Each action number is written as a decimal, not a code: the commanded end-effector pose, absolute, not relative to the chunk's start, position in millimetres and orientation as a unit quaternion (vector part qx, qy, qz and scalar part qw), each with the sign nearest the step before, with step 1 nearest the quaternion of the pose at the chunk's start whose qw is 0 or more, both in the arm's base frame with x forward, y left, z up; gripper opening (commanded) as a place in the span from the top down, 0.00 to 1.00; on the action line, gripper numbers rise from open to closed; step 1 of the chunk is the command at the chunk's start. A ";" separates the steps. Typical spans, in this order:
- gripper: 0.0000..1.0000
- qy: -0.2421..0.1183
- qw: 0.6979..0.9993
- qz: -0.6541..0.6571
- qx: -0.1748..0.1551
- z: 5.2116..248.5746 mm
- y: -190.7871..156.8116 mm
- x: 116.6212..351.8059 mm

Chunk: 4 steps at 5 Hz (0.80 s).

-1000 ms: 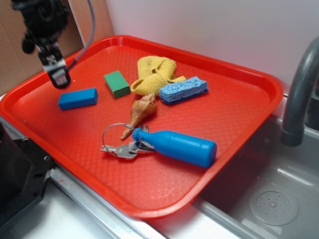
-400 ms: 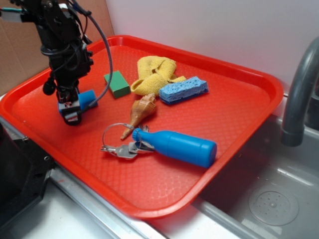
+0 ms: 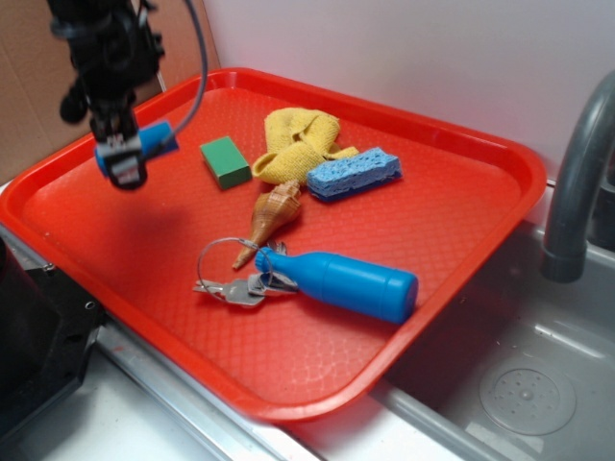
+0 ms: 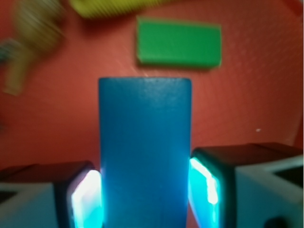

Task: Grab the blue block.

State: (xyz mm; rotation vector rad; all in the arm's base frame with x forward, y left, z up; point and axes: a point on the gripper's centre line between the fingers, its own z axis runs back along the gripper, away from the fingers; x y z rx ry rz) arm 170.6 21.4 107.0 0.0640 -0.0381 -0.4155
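In your wrist view the claw (image 4: 145, 190) is pinching the blue block (image 4: 145, 152): a glowing pad presses each long side, and the smooth solid-blue bar runs straight out between them. Only this view shows that contact; beyond the block's far end you see the green block (image 4: 179, 42), apart from it on the red floor. Your exterior view shows what the wrist camera cannot: the block (image 3: 154, 139) hangs in the claw (image 3: 123, 165) above the left part of the red tray (image 3: 461, 221), clear of its floor, with a faint shadow beneath. Nearer the camera lie the keys (image 3: 231, 285) and blue bottle (image 3: 351, 284); past them the seashell (image 3: 271, 213), then the green block (image 3: 225, 161), sponge (image 3: 354, 173) and yellow cloth (image 3: 296, 144).
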 end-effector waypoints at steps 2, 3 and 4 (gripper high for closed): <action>1.00 -0.014 1.000 0.027 0.003 200.5 13.1 165.2; 1.00 -0.038 0.992 0.119 0.001 211.7 25.9 161.5; 1.00 -0.040 0.989 0.139 -0.005 211.1 33.5 166.4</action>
